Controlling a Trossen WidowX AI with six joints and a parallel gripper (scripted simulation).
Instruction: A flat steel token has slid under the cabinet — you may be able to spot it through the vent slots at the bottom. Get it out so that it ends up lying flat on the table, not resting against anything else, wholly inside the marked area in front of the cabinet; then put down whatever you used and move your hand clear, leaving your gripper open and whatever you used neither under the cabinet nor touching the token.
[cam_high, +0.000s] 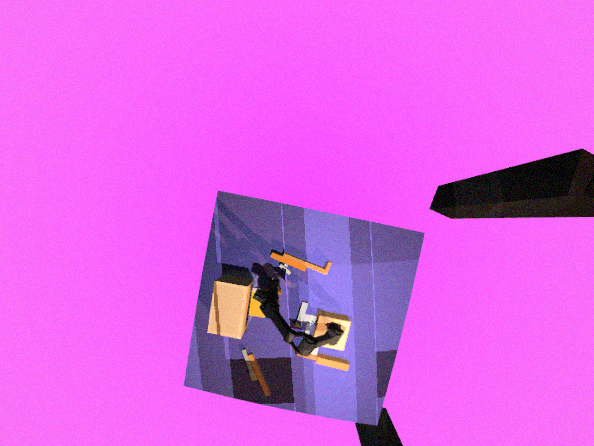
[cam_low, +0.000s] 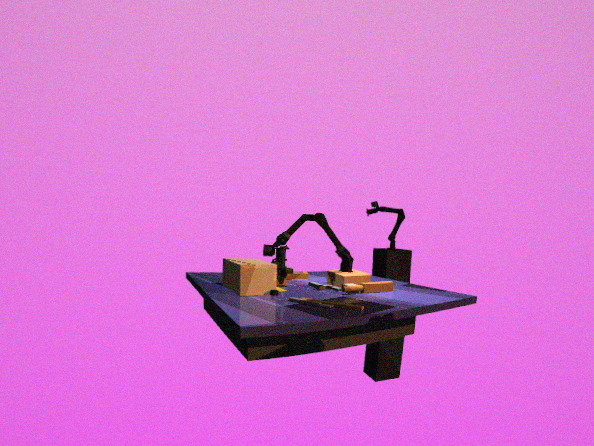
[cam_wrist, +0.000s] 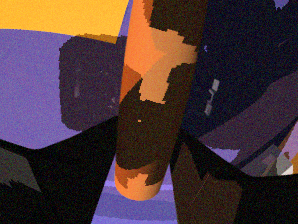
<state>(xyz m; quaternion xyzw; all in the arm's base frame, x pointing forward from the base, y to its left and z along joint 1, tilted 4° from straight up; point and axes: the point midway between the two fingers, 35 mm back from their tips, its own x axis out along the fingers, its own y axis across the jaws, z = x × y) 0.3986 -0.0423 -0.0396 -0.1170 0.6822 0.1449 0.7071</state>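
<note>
My gripper (cam_wrist: 145, 127) (cam_high: 264, 296) (cam_low: 281, 274) is shut on an orange round rod (cam_wrist: 150, 95) that runs lengthwise between the fingers and points down at the table. It hangs just in front of the tan cabinet (cam_high: 230, 310) (cam_low: 248, 276), over the edge of the yellow marked area (cam_high: 256, 311) (cam_wrist: 60, 17). The rod's lower end is near the table in front of the cabinet. I cannot see the steel token in any view; the gap under the cabinet is hidden.
An orange L-shaped hook (cam_high: 300, 262) lies behind the arm. A long orange stick with a grey end (cam_high: 256, 372) (cam_low: 327, 303) lies near the front edge. An orange block (cam_high: 332, 361) (cam_low: 377, 286) and a grey piece (cam_high: 303, 315) lie beside the arm's tan base (cam_high: 336, 322) (cam_low: 349, 276). A second arm (cam_low: 392, 225) stands on a black pedestal off the table.
</note>
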